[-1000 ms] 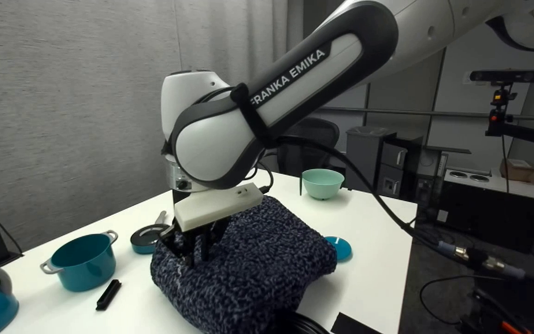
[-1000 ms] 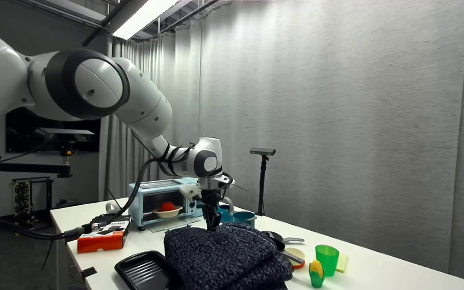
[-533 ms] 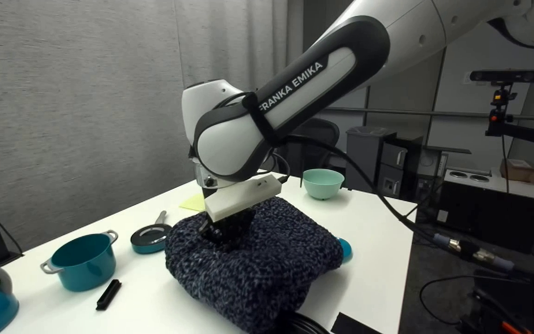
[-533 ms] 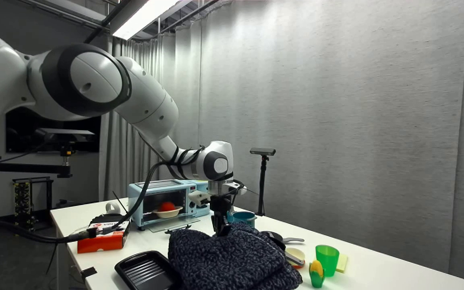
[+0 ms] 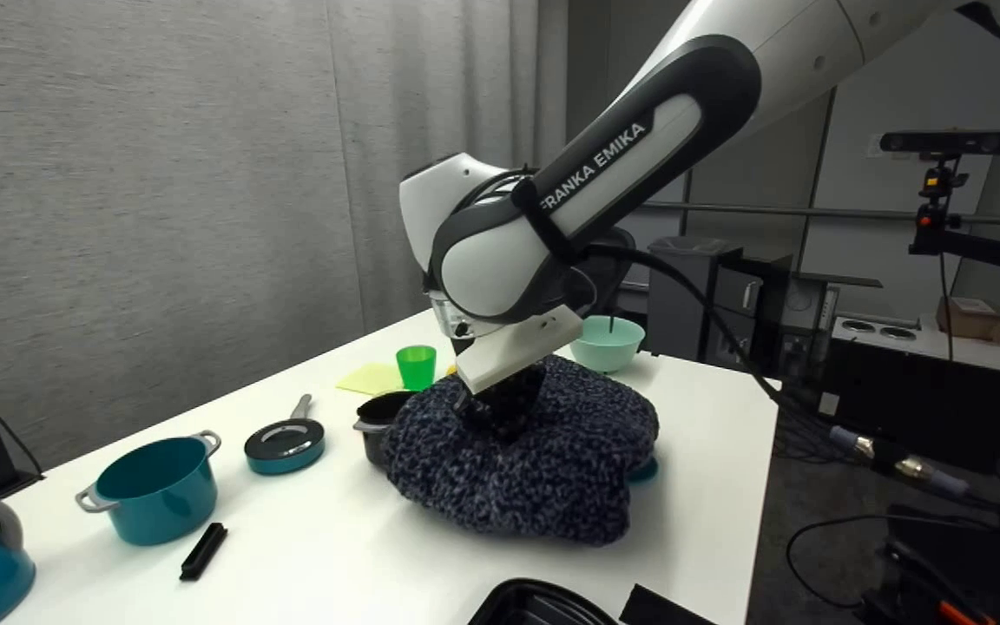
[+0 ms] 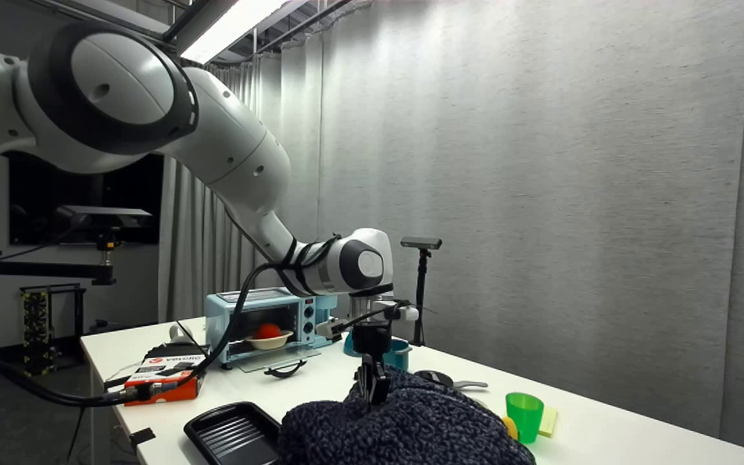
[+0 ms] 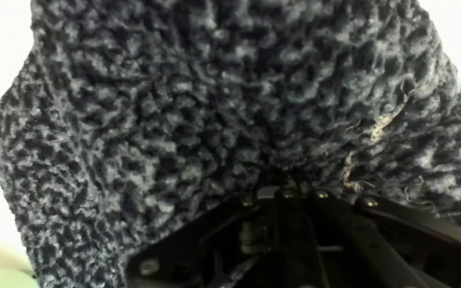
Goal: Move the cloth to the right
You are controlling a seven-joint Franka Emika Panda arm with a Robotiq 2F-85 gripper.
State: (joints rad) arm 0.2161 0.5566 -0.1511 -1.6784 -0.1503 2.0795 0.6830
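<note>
Cloth [image 5: 543, 486] is being gripped by pincer [image 6: 370, 391]; toppling of green cup [image 5: 416, 369] near tabletop's [image 5: 318, 529] far edge is being risked by cloth bulk.

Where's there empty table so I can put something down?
In an exterior view, bare white tabletop lies between the small black bar, the black ridged tray and the navy knitted cloth. It's crowded beside the cloth: the dark pot, green cup and yellow paper sit there.
</note>
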